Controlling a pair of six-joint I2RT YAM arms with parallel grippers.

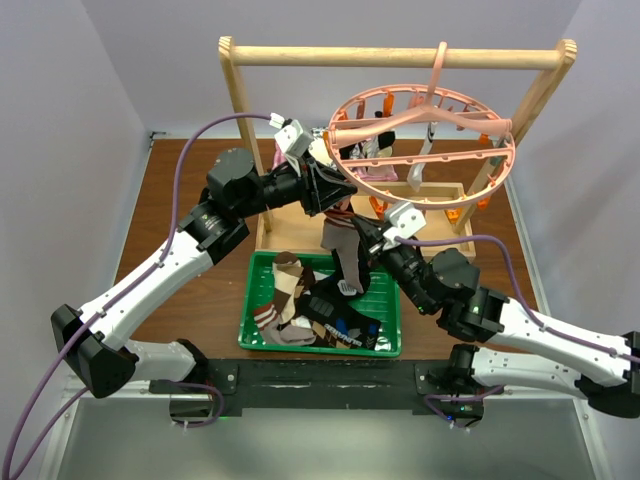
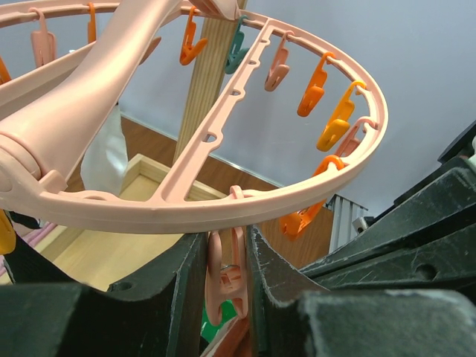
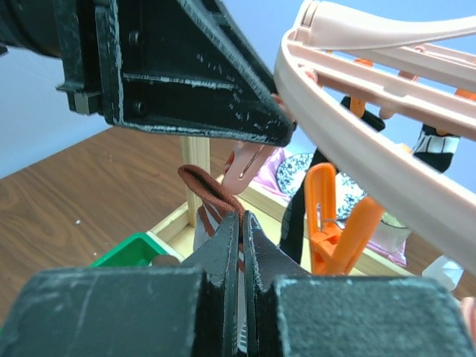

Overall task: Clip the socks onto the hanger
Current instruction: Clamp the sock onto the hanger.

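The pink ring hanger (image 1: 431, 117) hangs by its hook from the wooden rack. At its near rim, my left gripper (image 1: 335, 195) is shut on a pink clip (image 2: 216, 277), squeezing it between both fingers just under the rim (image 2: 223, 204). My right gripper (image 1: 362, 232) is shut on a grey sock with a brown, white-striped cuff (image 1: 345, 250) and holds it up from below. In the right wrist view the sock's brown cuff (image 3: 210, 190) sits right beneath that clip's tip (image 3: 245, 167), touching or nearly so. A black sock (image 1: 376, 140) and a white one (image 1: 424, 150) hang from clips at the back.
A green tray (image 1: 300, 349) with several more socks sits in front of the arms. The light wooden rack (image 1: 400, 55) and its base frame (image 1: 440, 245) stand behind it. Orange clips (image 3: 335, 223) hang close beside the right gripper. White walls close in on both sides.
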